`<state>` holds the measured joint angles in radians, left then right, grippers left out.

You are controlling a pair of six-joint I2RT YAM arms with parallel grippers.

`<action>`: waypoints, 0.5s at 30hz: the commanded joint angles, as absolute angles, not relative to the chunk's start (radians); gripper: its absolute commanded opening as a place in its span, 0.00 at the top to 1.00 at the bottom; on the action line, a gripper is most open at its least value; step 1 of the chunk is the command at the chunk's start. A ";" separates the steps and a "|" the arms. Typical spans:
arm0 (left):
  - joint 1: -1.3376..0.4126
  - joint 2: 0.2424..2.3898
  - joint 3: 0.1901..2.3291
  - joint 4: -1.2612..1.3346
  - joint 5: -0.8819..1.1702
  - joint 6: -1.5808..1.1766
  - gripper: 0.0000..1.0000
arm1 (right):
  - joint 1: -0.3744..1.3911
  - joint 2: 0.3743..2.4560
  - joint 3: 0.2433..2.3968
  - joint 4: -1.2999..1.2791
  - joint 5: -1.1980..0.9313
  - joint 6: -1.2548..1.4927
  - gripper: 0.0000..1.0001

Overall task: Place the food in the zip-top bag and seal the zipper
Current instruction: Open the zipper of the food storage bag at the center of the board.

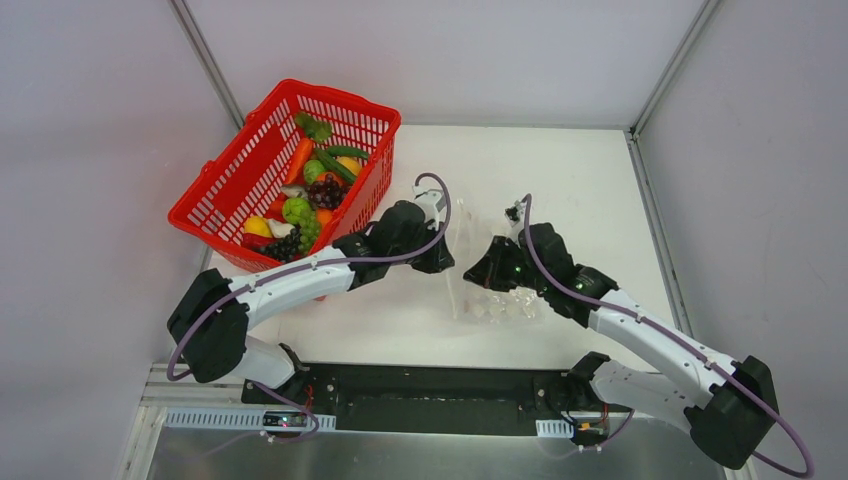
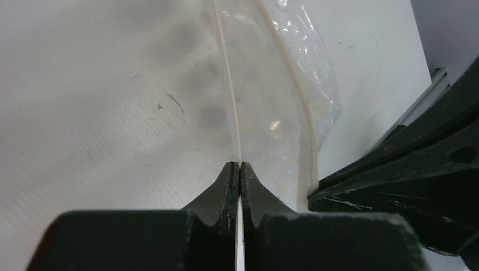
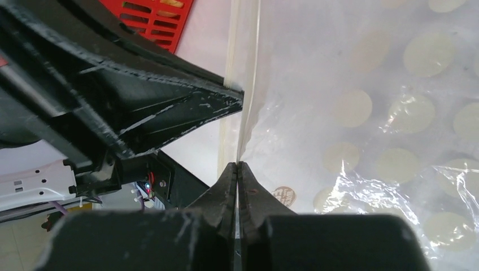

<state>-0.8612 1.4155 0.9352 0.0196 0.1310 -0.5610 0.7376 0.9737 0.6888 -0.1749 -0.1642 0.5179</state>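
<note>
Two tools are meeting at the middle of the surface (image 1: 570, 190), tip toward tip, with the bag (image 1: 497, 303) between and under them. The bag is held up by its mouth just right of the basket (image 1: 232, 168), clear and crinkled, its pale dots showing through the film. The left tool (image 2: 238, 165) is pressed together on a thin lip of the bag's mouth. The zipper (image 2: 228, 84) is running straight away from its tips as a pale strip. A second pale strip is curving off beside the first, the two standing apart along that stretch, so the mouth is gaping there. The right tool (image 3: 238, 164) is pinching a thin edge of the bag as well, its tips closed flat on the film, with the dotted sheet spreading to the right of them. Each wrist view is catching the other tool's dark finger close alongside. All the food (image 1: 297, 210) that is showing is sitting in the basket at the far left of the surface: grapes (image 1: 323, 192) among green pieces, a lemon (image 1: 257, 227) near the front corner.
</note>
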 commanded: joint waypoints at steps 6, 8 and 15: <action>-0.920 1.419 1.076 -0.071 0.119 -0.497 1.00 | 0.741 1.016 0.778 -0.236 -0.064 0.601 0.91; -0.938 1.426 1.102 -0.109 0.093 -0.487 1.00 | 0.743 1.026 0.806 -0.264 -0.050 0.606 0.89; -0.962 1.435 1.148 -0.171 0.046 -0.472 1.00 | 0.743 1.011 0.859 -0.319 0.068 0.594 0.73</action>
